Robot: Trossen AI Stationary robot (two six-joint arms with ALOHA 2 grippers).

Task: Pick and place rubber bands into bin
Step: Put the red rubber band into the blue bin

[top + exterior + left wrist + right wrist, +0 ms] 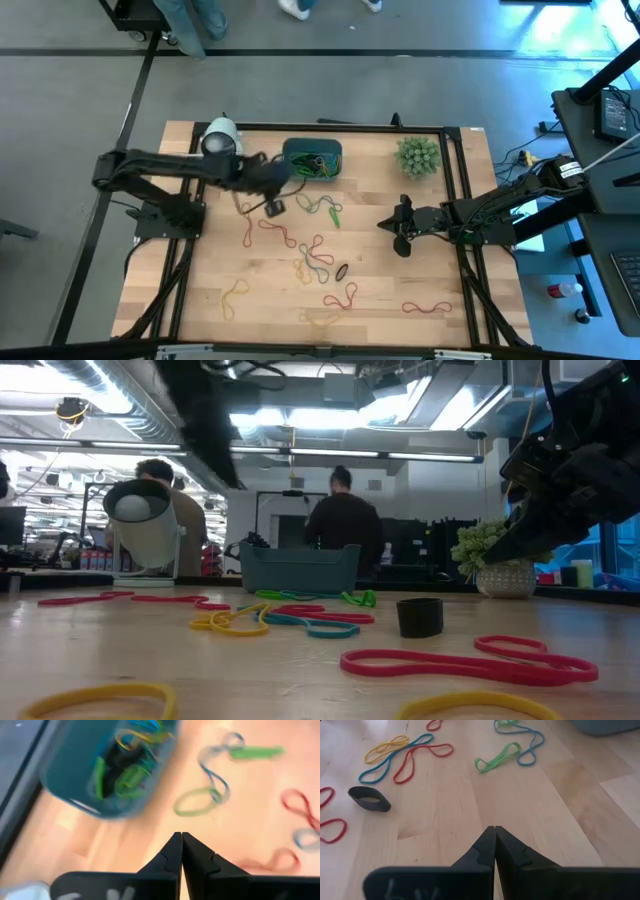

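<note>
The teal bin stands at the table's far middle with several rubber bands inside; it also shows in the left wrist view and the low view. Many rubber bands lie loose on the wood, red, yellow, green and blue, also in the right wrist view. My left gripper is shut and empty, just left of the bin. My right gripper is shut and empty above the table's right half.
A white cylinder stands at the far left. A spiky green ball plant stands at the far right. A small black ring lies among the bands. People stand in the room beyond the far edge.
</note>
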